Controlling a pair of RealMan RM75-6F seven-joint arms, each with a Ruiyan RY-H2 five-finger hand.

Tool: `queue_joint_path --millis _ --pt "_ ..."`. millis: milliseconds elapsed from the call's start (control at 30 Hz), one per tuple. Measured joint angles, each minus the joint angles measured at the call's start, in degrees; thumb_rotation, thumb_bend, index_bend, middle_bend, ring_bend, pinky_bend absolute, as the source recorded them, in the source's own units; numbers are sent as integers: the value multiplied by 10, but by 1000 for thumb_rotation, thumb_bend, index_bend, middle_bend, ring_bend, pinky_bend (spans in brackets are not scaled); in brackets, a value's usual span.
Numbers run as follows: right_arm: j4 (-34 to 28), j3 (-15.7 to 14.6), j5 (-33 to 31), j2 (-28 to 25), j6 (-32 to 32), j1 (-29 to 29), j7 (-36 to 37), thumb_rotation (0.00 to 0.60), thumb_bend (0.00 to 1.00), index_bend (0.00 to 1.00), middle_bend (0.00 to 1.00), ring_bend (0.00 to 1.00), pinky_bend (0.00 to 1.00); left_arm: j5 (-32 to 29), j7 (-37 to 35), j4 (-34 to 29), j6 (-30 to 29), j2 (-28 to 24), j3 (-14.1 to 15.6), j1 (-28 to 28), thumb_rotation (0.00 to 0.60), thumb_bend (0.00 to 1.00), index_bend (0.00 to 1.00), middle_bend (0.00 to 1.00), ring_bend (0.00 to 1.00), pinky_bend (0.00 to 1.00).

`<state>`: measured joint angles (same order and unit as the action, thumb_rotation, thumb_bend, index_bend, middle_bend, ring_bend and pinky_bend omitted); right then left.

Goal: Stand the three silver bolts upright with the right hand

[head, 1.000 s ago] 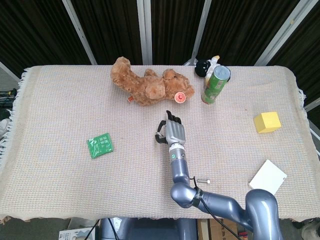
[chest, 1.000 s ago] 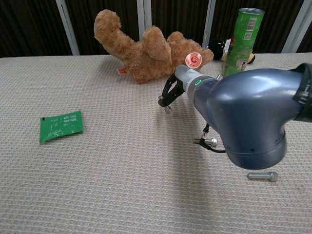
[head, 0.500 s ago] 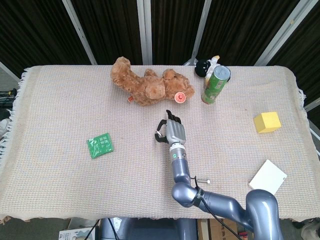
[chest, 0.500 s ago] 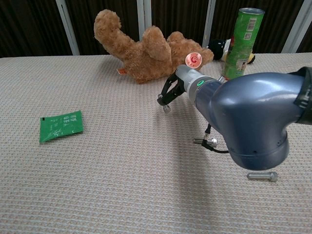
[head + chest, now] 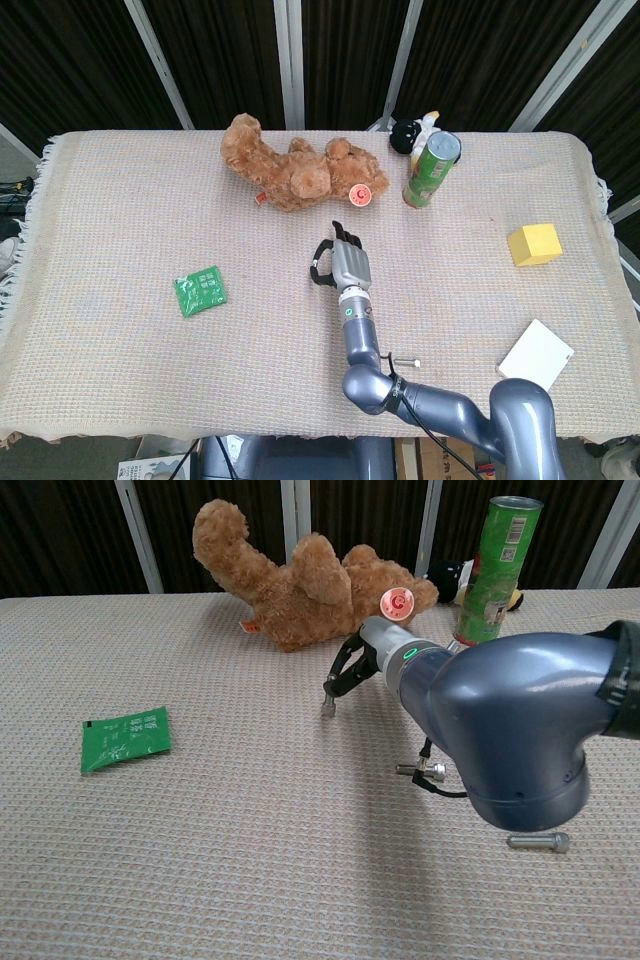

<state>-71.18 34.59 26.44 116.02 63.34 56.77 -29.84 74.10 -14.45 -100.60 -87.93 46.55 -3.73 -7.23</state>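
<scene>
My right hand (image 5: pixel 345 264) is over the middle of the table, and shows in the chest view (image 5: pixel 352 668) just in front of the teddy bear. Its fingertips pinch a silver bolt (image 5: pixel 327 705) that hangs nearly upright, its lower end close to or on the cloth. A second silver bolt (image 5: pixel 421 770) lies flat beside the big forearm. The third silver bolt (image 5: pixel 538 841) lies flat near the front right; in the head view a lying bolt (image 5: pixel 405 362) shows beside the arm. No left hand appears in either view.
A brown teddy bear (image 5: pixel 290 175) with a red disc lies behind the hand. A green can (image 5: pixel 430 170) and a black-and-white toy (image 5: pixel 410 132) stand at the back right. A green packet (image 5: pixel 200 291) lies left; a yellow block (image 5: pixel 534 244) and a white card (image 5: pixel 536 352) lie right.
The right hand has shifted slightly left with the bolt. The bolt has swung from a slant to nearly vertical and sits lower, nearer the cloth.
</scene>
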Motion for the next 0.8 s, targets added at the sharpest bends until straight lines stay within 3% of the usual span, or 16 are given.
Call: queue_joint_path --millis 800 --pt "-11 -19 -5 -16 -5 1 -16 600 404 480 20 40 61 -6 2 -3 4 -2 -1 0 600 74 66 18 0 93"
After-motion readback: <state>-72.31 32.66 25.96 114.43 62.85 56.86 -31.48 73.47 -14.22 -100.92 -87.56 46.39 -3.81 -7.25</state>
